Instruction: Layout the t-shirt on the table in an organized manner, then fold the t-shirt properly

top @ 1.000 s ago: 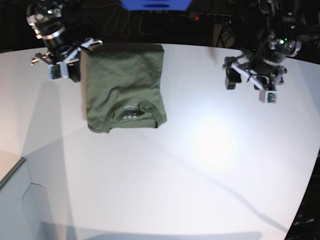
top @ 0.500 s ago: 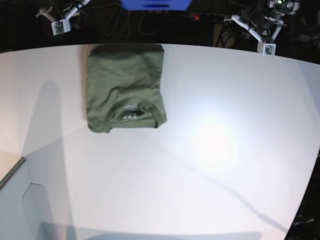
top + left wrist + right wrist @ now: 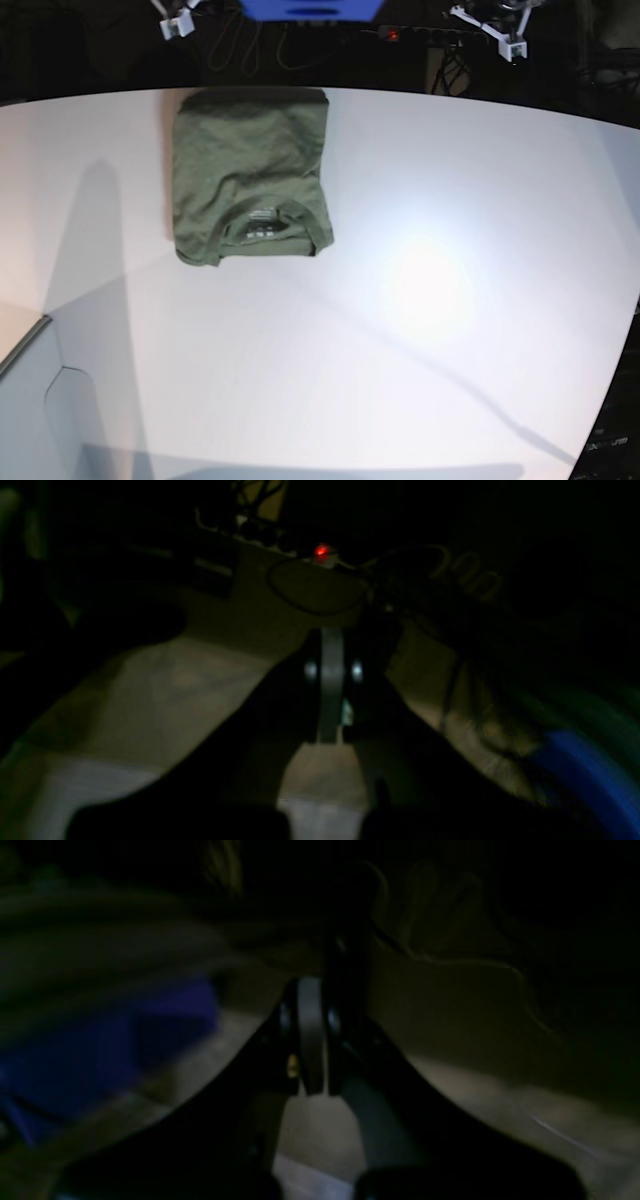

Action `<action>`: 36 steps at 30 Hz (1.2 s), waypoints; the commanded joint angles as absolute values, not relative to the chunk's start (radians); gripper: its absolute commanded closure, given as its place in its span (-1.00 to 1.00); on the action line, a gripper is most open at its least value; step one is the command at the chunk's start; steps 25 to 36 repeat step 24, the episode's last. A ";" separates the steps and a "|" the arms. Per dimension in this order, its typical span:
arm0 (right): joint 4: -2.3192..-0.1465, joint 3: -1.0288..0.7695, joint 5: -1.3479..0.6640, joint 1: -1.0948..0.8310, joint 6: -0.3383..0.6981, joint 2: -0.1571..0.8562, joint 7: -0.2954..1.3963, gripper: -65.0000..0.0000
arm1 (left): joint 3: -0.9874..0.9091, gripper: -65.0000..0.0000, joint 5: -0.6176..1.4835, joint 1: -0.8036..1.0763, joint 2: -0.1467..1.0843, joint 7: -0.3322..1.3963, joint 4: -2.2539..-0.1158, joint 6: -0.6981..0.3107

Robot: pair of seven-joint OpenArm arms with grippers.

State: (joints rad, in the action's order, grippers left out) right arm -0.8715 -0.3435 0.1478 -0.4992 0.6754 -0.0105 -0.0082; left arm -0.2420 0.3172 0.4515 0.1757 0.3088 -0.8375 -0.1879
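- Stretching across the near and middle ground of the base view, the white counter (image 3: 420, 330) carries a bright patch of glare right of centre and long soft shadows down its left side.
- A pale grey panel (image 3: 40, 410) juts in at the near left corner, beside the counter's curved edge.
- Toward the far left of the counter lies the t-shirt (image 3: 250, 170), olive green and folded into a compact upright rectangle, its ribbed collar and small dark label turned to the near end and its far edge almost at the counter's rim.
- Neither arm touches the shirt; both hang well apart from it, up at the top of the frame beyond the counter's far edge.
- The right tool (image 3: 178, 20), seen at far left in the base view, shows only its white tip; its wrist camera shows the two jaws pressed flat together (image 3: 311, 1035), holding nothing.
- The left tool (image 3: 500, 28), at far right in the base view, is likewise only partly in frame; its wrist camera shows its jaws drawn together (image 3: 331, 680), empty as well.
- Between the two arms, a blue object (image 3: 310, 8) sits at the top edge of the frame.
- Behind the counter, a dark background holds tangled cables and a power strip with a small red light (image 3: 392, 35), also caught in the dim, blurred left wrist view (image 3: 321, 551).
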 commanded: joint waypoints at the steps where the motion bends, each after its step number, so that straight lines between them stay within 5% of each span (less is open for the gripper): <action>1: -0.825 -0.331 0.142 -0.503 0.639 0.005 -0.054 1.00 | -0.203 1.00 0.321 0.433 0.199 0.257 -0.771 -0.191; 9: -0.352 -0.147 0.140 -0.331 0.225 0.044 -0.372 1.00 | 0.081 1.00 0.300 0.148 0.186 -0.024 -0.194 -0.189; 17: -0.143 -0.127 0.140 -0.203 -0.294 0.044 -0.440 1.00 | 0.122 1.00 0.300 0.087 0.114 -0.031 -0.154 -0.180; 21: -0.139 -0.127 0.140 -0.189 -0.363 0.041 -0.438 1.00 | 0.122 1.00 0.300 0.071 0.110 -0.033 -0.143 -0.179; 36: -0.137 -0.127 0.140 -0.186 -0.364 0.038 -0.438 1.00 | 0.122 1.00 0.300 0.068 0.110 -0.033 -0.143 -0.179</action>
